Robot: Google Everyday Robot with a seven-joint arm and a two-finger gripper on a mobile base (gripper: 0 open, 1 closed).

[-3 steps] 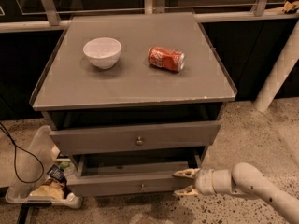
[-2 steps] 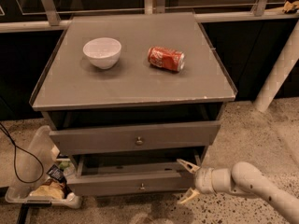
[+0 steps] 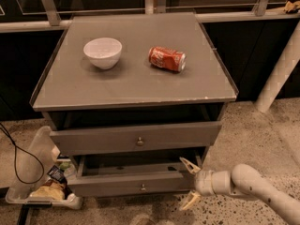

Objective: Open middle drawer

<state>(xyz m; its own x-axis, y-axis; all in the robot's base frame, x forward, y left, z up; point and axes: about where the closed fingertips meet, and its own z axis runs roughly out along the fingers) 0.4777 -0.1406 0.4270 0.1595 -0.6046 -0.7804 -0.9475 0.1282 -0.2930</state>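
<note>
The grey cabinet [image 3: 136, 86] shows two drawer fronts. The upper front [image 3: 93, 142] has a small round knob and sits slightly out. Below it, the middle drawer [image 3: 108, 187], also with a small knob, stands pulled partly out, so its dark inside shows. My gripper [image 3: 188, 183] is at the right end of that drawer's front. Its two pale fingers [image 3: 187, 163] are spread wide apart, one above and one below the front's level, and hold nothing. A third drawer below is out of view.
A white bowl [image 3: 102, 52] and a red soda can [image 3: 167, 59] lying on its side rest on the cabinet top. A clear bin with snack bags [image 3: 42, 186] and a black cable [image 3: 18, 156] are on the floor at the left. A white post [image 3: 279, 74] stands at the right.
My fingers have spread wider apart at the right end of the middle drawer's front. The drawer itself has not visibly moved.
</note>
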